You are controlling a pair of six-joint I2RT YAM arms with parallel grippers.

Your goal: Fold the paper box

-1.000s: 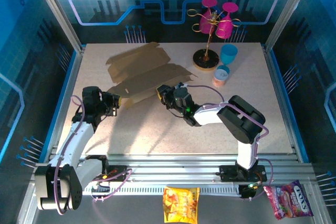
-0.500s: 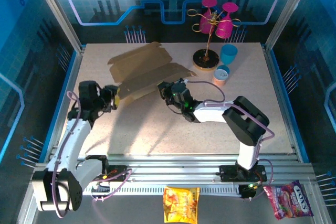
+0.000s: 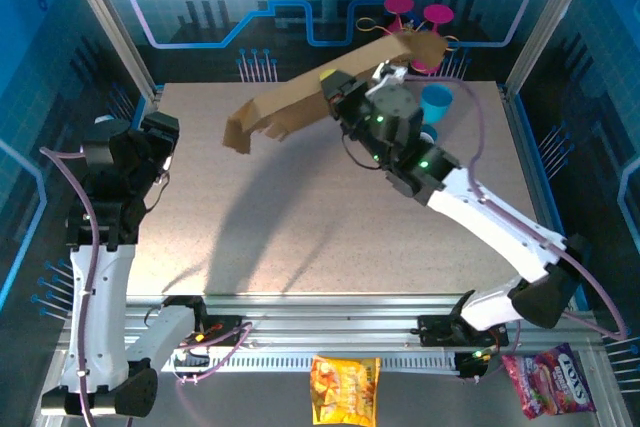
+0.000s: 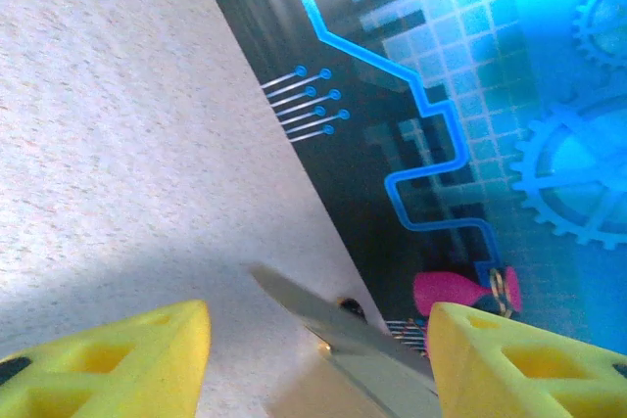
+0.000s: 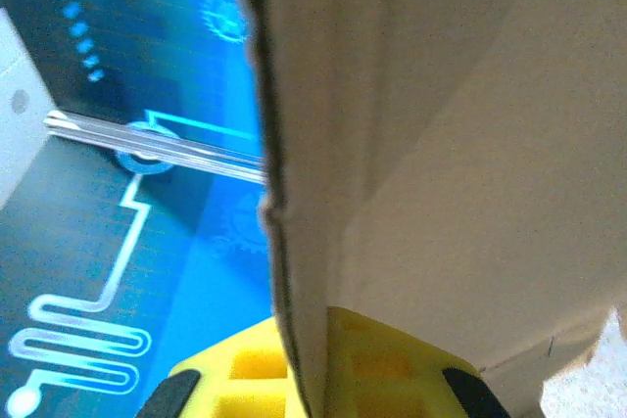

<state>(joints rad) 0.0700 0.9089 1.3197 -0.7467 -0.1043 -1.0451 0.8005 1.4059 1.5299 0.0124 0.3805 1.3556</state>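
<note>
Step as I read it: get the paper box [image 3: 285, 105] off the worktop [image 3: 300, 237] & into a spot where a flap can be folded. My right gripper [image 3: 335, 85] is clamped on one edge of the sheet. The sheet hangs in the air over the far half of the worktop, touching nothing else I can see. One end is up high by the pink cups [image 3: 437, 15], the other droops toward the left. In the right wrist view the cardboard edge runs straight down into my yellow fingers [image 5: 392, 369], so the hold looks narrow & edge-on.

To do it well, imo:
- hold the pinch firm, no quick wrist turns. The sheet is big, thin & floppy, so prob. swings & could twist out
- watch the high end esp. It's close to the pink cups and the blue cup [image 3: 437, 102], and a sweep there could knock them
- bring it down toward mid-worktop, low end first, so it lands flat w/ creases reachable for the other arm to pin or take a flap

Pose: right arm is stretched up & fwd, wrist high over the far side. Left arm is raised at the left edge, left gripper [image 3: 158, 135] well apart from the sheet. Its fingers [image 4: 118, 359] are spread wide w/ nothing held, the sheet's edge visible beyond them
</note>
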